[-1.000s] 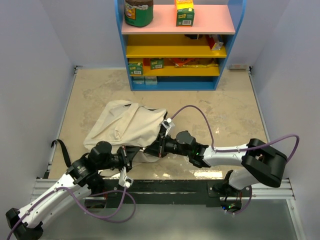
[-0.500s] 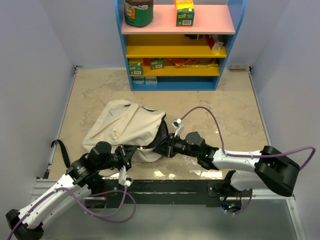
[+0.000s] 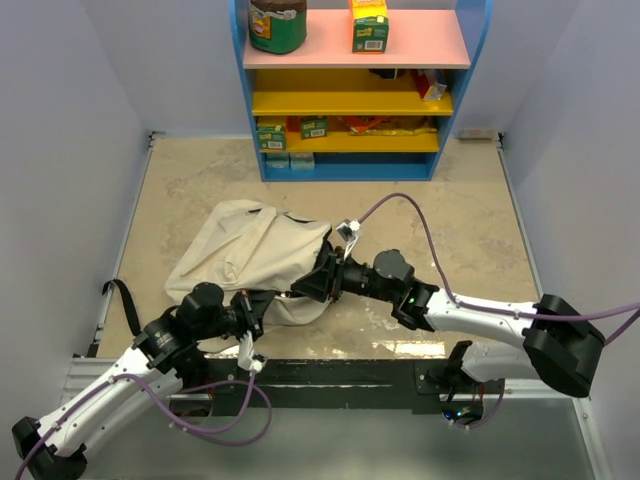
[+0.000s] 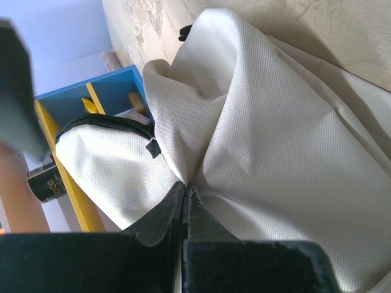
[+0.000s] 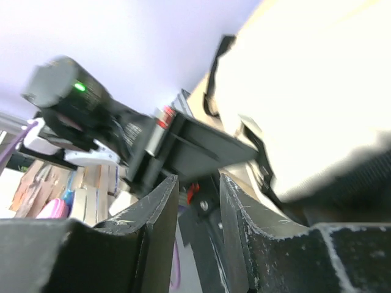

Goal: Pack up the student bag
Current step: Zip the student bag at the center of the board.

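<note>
Left gripper (image 4: pixel 185 186) pinches a fold of the bag (image 3: pixel 250 255); right gripper (image 5: pixel 198 180), parted and empty, sits at its mouth.

The right gripper (image 5: pixel 198 183) fills the bottom edge, its jaws standing slightly apart. Beyond them, blurred, the cream student bag (image 5: pixel 317 104) with its black trim fills the upper right. The left arm (image 5: pixel 79 101), showing a green light, sits at the left.
</note>
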Motion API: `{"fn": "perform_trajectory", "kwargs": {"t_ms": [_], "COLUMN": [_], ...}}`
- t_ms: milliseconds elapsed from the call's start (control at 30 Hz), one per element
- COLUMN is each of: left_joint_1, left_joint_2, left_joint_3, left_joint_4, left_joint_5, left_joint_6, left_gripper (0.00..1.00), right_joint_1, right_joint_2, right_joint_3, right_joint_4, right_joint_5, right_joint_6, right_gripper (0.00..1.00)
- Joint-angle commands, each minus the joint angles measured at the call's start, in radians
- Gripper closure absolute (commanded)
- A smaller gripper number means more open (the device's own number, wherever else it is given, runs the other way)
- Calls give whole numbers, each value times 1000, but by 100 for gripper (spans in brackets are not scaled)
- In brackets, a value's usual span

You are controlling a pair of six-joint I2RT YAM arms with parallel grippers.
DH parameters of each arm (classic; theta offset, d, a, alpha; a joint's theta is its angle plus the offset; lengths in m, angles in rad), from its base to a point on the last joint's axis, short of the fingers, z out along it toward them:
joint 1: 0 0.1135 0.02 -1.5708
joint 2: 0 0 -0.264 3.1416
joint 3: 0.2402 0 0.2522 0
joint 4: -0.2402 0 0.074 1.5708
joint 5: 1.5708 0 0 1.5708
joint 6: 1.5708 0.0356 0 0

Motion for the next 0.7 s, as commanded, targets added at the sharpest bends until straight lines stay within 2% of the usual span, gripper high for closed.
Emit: {"fn": "perform_trajectory", "kwargs": {"t_ms": [0,233,400,533,667], "left_joint_1": [11,10,10,11,11], "left_joint_2": [14,12,-2,3,0], "left_joint_3": [-11,-13,-19,-13,-10], "left_joint_4": [52,53,55,50,50], "left_joint_5": [-37,-40,-35,-29,-31], "left_joint_6": [25,17,11,10,8], "left_gripper": [100,100,100,100,100], "right_joint_1": [19,37,54,100,112], "right_joint_2": [49,144,187,245,283], "right_joint_3": [86,203,223,307,314], "right_joint_4": [-13,-234,-295,-402,-394], "right_joint_5": [-32,85,152,235,232], "right_joint_6": [-66,-136,-153,-192,-176], "right_gripper": [62,53,45,44,45]}}
